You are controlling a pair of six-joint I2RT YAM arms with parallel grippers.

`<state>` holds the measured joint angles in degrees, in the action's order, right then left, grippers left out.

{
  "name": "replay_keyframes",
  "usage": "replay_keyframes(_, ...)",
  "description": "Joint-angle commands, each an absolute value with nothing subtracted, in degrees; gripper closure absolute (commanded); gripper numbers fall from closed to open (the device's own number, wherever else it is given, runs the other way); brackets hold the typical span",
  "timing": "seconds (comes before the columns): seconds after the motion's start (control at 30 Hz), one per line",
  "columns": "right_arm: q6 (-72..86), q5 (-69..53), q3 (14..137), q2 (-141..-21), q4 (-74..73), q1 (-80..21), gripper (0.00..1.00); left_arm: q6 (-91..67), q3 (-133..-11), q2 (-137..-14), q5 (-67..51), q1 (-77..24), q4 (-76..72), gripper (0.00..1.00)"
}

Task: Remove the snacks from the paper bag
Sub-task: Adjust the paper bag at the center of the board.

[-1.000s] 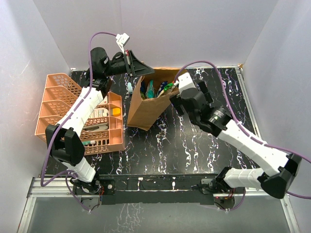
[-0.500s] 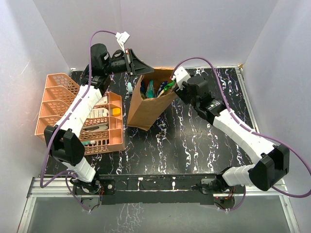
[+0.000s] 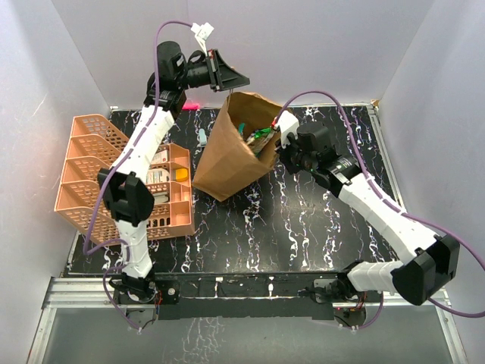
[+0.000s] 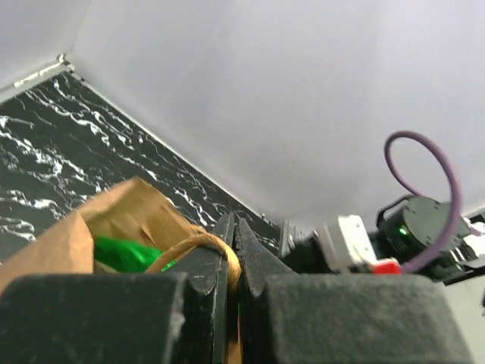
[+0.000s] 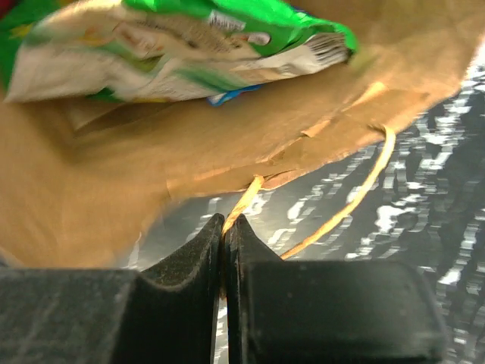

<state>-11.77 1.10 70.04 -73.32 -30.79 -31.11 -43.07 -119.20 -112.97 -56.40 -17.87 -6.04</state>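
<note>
Black marbled table (image 3: 303, 235) surface near the arm bases carries no packet that we can see. We therefore judge that no snack has been taken out yet and the whole unloading remains to do.

Along the left edge stands an orange lattice tray (image 3: 91, 167) with small items in its compartments. It lies beside the left arm and apart from the bag's mouth, so we do not count it as an obstacle.

At mid-table the paper bag (image 3: 227, 152) leans, with its mouth raised and turned toward the right edge. The right gripper (image 3: 280, 144) sits at the bag's right rim. Its wrist view shows the jaws clenched on a strand of the twisted loop handle (image 5: 356, 197), not on a packet. The snacks (image 3: 258, 135) are inside the bag, just within the mouth. A green packet (image 5: 174, 38) lies against the inner wall above the right fingers.

Farther back, the left gripper (image 3: 242, 80) is raised above the bag's far rim, jaws clamped on the other handle.

Both grippers are thus occupied with the bag. We judge that one must release before it can grasp a packet.

Near the far edge lies a small pink item (image 3: 189, 106), and beside the bag a pale-teal item (image 3: 203, 136). We cannot tell what either is.
</note>
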Motion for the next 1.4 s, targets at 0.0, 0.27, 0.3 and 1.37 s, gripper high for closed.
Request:
replay_keyframes(0.0, 0.12, -12.62, 69.33, -69.34, -35.28, -33.22, 0.93, -45.61, -130.71, -117.01, -56.57, -18.08, -14.19, 1.0)
replay_keyframes(0.27, 14.58, -14.65, 59.24, -60.75, -31.65, -46.83, 0.92, -62.64, -115.83, -112.55, -62.84, -18.44, -41.9, 1.0)
replay_keyframes(0.3, 16.19, -14.86, 58.1, -60.05, -30.67, -48.32, 0.92, -63.34, -111.37, -110.28, -62.83, -18.58, -43.96, 1.0)
replay_keyframes(1.37, 11.12, -2.15, 43.13, -29.39, -16.53, -56.34, 0.02, -40.18, -79.51, -80.87, -53.69, -26.06, -8.28, 1.0)
